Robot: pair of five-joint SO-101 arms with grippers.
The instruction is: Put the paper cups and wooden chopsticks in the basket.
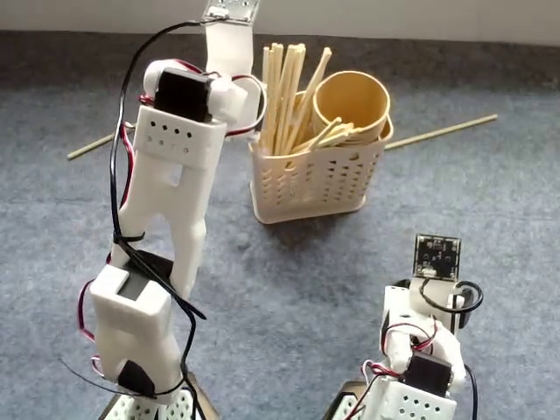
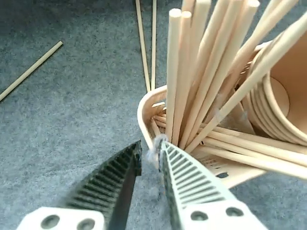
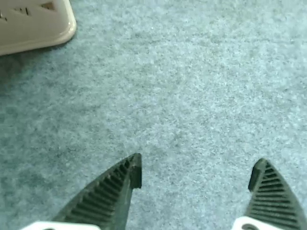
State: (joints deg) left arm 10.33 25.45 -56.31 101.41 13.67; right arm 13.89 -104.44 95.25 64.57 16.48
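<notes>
The cream slotted basket (image 1: 319, 179) stands at the middle back of the grey carpet. It holds a bundle of wooden chopsticks (image 1: 284, 83) standing on end and stacked paper cups (image 1: 352, 103). My left arm (image 1: 175, 149) stretches to the basket's left side. In the left wrist view, my left gripper (image 2: 149, 147) hovers at the basket's rim (image 2: 144, 112) beside the chopsticks (image 2: 192, 72), open by a narrow gap with nothing in it. My right gripper (image 3: 197, 165) is wide open over bare carpet, empty.
Loose chopsticks lie on the carpet: one to the right of the basket (image 1: 442, 131), one to the left (image 1: 92, 146), and a pair beyond the basket (image 2: 146, 43). A basket corner (image 3: 36, 24) shows in the right wrist view. The right arm (image 1: 424, 350) sits at the front right.
</notes>
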